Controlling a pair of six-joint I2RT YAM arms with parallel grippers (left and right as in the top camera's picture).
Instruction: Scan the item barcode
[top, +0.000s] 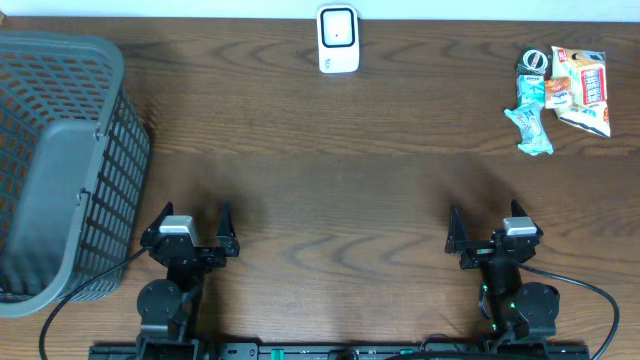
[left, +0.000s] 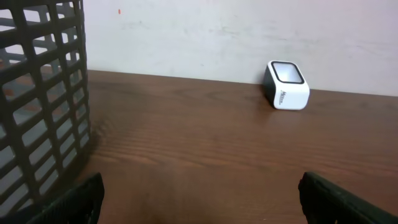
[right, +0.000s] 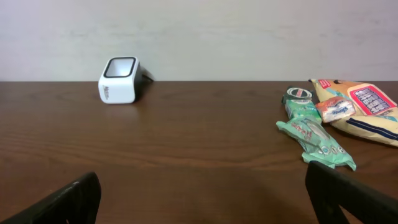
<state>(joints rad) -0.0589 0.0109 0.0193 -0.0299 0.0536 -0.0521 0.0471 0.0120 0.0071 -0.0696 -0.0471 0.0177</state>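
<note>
A white barcode scanner (top: 338, 40) (left: 287, 85) (right: 119, 79) stands at the far edge of the table, near the middle. A pile of items lies at the far right: a green packet (top: 528, 118) (right: 314, 140), a yellow-orange snack bag (top: 582, 90) (right: 364, 109) and a small round tin (top: 535, 61) (right: 298, 94). My left gripper (top: 196, 210) (left: 199, 186) rests near the front left, open and holding nothing. My right gripper (top: 485, 212) (right: 202, 180) rests near the front right, also open and holding nothing. Both point toward the far edge, well short of the items and the scanner.
A tall grey plastic basket (top: 60, 160) (left: 37, 93) stands at the left edge, close beside the left arm. A pale wall runs behind the table. Bare dark wood lies between the grippers and the scanner.
</note>
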